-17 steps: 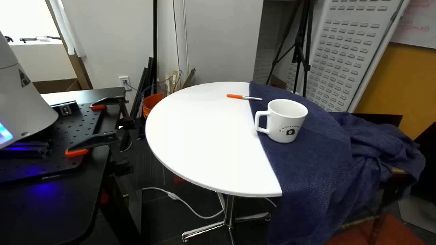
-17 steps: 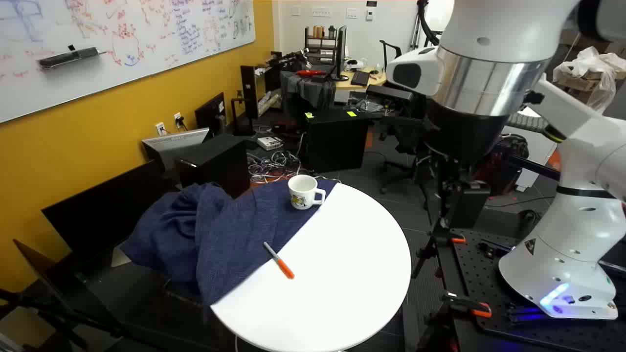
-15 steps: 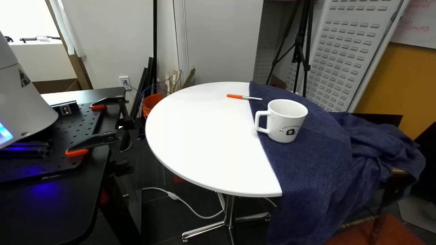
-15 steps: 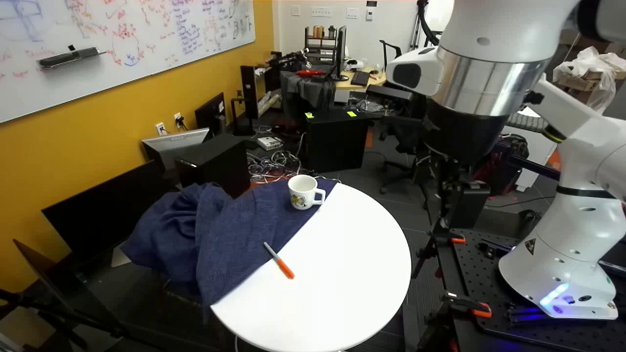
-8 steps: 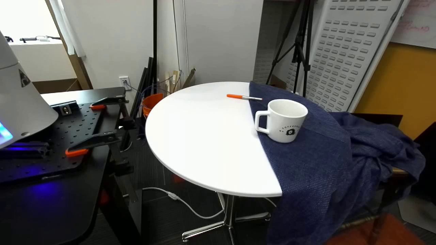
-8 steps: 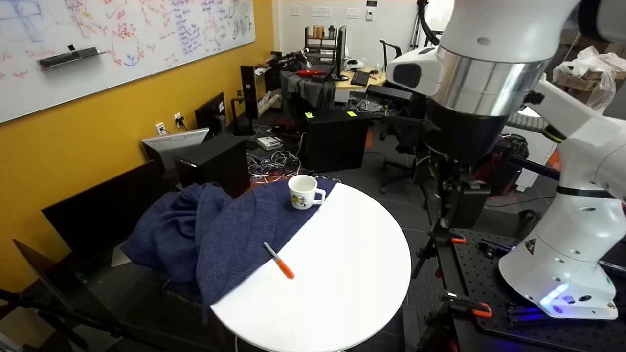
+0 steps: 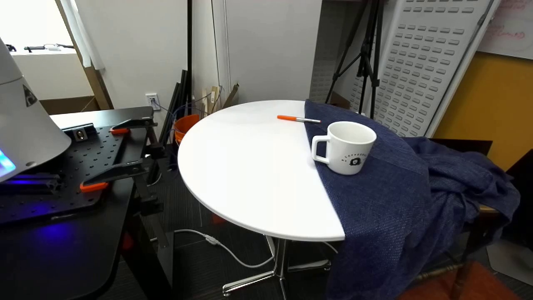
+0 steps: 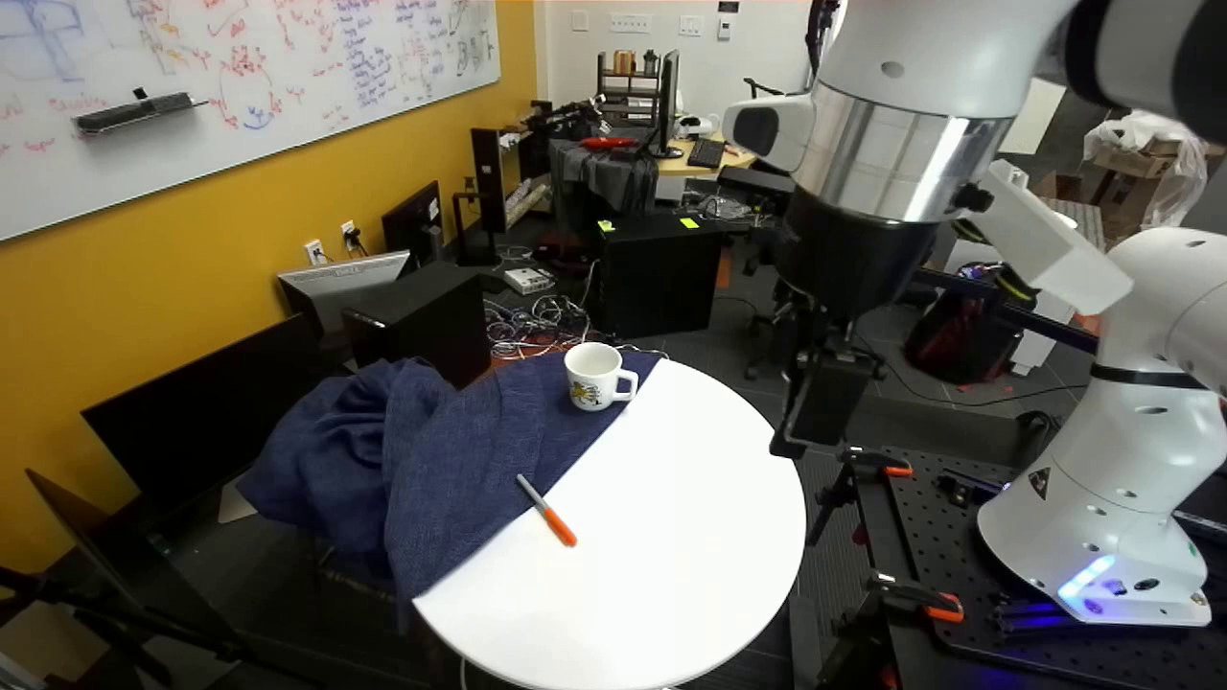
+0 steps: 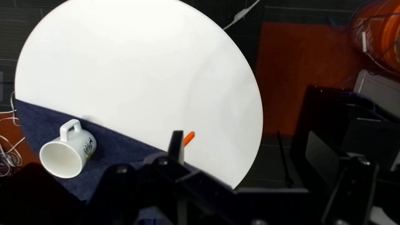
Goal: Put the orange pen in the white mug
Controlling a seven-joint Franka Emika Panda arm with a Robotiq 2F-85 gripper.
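Your pincer [image 9: 247,147] is parted and empty, so square it across the orange pen [image 8: 545,510], lying eleven-to-five o'clock in an exterior view, before lowering.

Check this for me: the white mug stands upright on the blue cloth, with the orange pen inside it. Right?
No, the orange pen isn't inside the white mug: both exterior views show the pen lying apart from it, across the edge of the blue cloth. The mug does stand upright on that cloth.
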